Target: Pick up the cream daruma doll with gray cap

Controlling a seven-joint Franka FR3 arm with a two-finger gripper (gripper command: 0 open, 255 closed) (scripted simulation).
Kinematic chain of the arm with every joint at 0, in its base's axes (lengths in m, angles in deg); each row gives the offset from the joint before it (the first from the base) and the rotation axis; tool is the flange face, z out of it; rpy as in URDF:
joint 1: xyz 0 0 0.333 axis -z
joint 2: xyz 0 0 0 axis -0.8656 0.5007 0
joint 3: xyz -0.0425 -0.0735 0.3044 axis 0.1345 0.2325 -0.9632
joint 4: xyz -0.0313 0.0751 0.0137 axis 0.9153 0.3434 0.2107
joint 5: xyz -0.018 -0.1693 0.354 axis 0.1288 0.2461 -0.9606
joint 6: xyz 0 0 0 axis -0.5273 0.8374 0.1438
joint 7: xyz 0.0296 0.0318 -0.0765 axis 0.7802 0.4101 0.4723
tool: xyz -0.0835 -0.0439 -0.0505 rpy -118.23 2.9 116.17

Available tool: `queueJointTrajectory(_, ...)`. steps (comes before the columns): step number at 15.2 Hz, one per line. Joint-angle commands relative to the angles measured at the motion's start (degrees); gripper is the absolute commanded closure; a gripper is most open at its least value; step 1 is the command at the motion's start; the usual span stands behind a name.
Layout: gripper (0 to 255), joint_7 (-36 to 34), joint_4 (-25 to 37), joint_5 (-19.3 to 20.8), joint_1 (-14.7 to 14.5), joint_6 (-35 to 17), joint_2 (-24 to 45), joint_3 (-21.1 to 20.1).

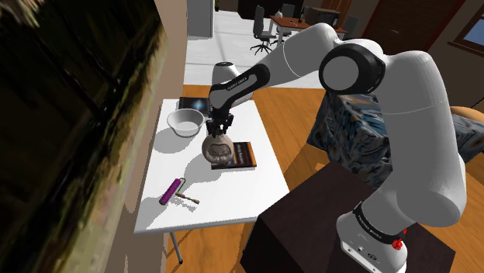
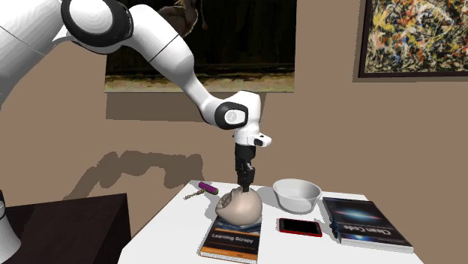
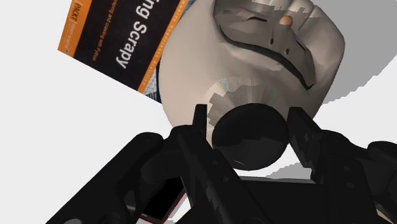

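The cream daruma doll [image 1: 219, 151] [image 2: 240, 208] [image 3: 254, 63] rests on an orange-and-black book [image 1: 247, 155] [image 2: 231, 240] [image 3: 121, 38] on the white table [image 1: 155, 209]. Its dark grey round cap [image 3: 250, 137] points up toward the hand. My black gripper [image 1: 218, 130] [image 2: 245, 182] [image 3: 250, 130] comes straight down onto the doll's top. In the wrist view both fingers [image 3: 200, 130] stand open at the cap's sides, not yet shut on it. The doll's base still touches the book.
A white bowl [image 1: 184, 122] [image 2: 296, 193] stands just beyond the doll. Near it lie a red-edged phone [image 2: 300, 226] and a dark book [image 2: 367, 223]. A purple-handled tool [image 1: 172, 191] [image 2: 206, 187] lies toward the table's other end. A brown wall runs along the table.
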Motion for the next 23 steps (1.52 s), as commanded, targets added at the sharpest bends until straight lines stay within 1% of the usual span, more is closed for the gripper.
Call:
queueJointTrajectory(1,255,0.01,-0.01,-0.01,0.0,-0.05,0.06,-0.01)
queueJointTrajectory(8,255,-0.05,0.07,0.0,-0.06,-0.03,0.11,-0.02)
queueJointTrajectory(23,255,-0.29,-0.11,-0.13,0.09,7.4,-7.49,-0.17)
